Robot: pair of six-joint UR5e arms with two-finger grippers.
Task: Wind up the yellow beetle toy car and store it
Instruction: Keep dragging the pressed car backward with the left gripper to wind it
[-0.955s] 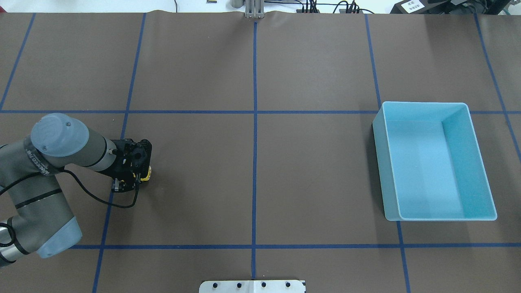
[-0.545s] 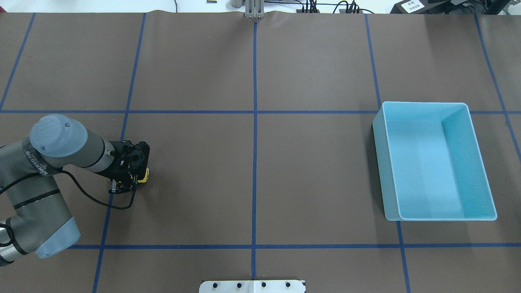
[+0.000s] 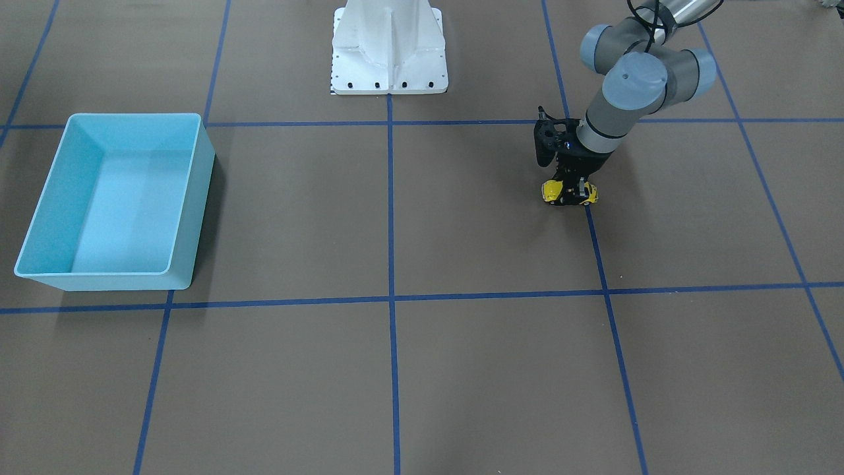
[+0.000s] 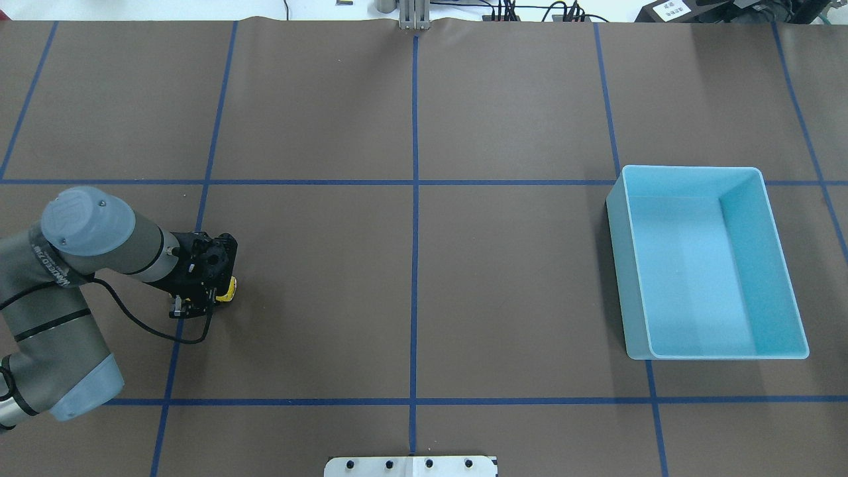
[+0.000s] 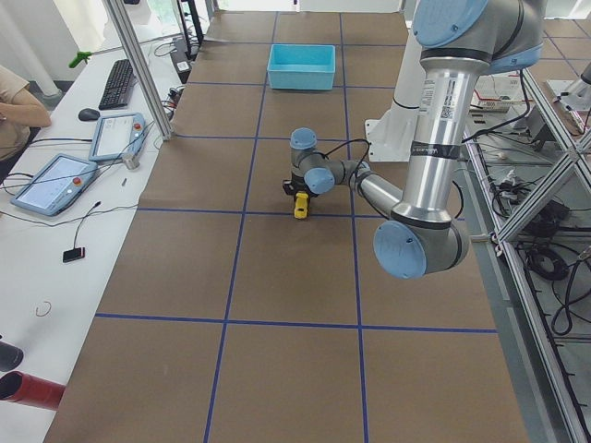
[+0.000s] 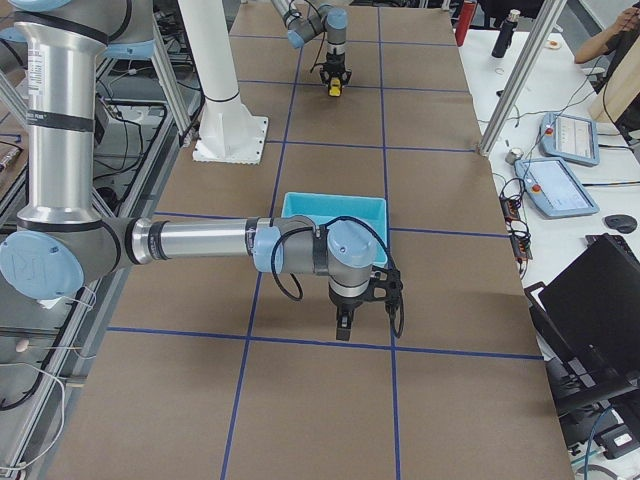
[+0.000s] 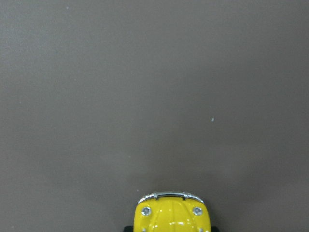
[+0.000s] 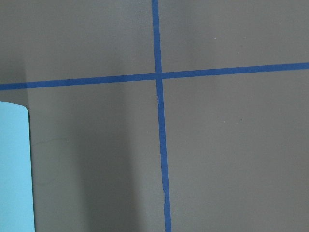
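The yellow beetle toy car (image 3: 549,192) stands on its wheels on the brown table mat, on the robot's left side. My left gripper (image 3: 571,190) points down over it and is shut on its body. In the overhead view only the car's yellow nose (image 4: 229,289) shows beside the gripper (image 4: 220,294). The left wrist view shows the car's bonnet and chrome bumper (image 7: 172,215) at the bottom edge. My right gripper (image 6: 343,326) shows only in the exterior right view, hanging well above the mat in front of the blue bin; I cannot tell whether it is open or shut.
The empty light-blue bin (image 4: 689,168) stands on the table's right side; it also shows in the front view (image 3: 132,117) and as a corner in the right wrist view (image 8: 14,169). Blue tape lines (image 4: 415,265) grid the mat. The white robot base (image 3: 389,46) stands at the table's edge.
My left gripper has slid the car along the mat toward the overhead view's left and slightly toward the robot. The bin has not moved.
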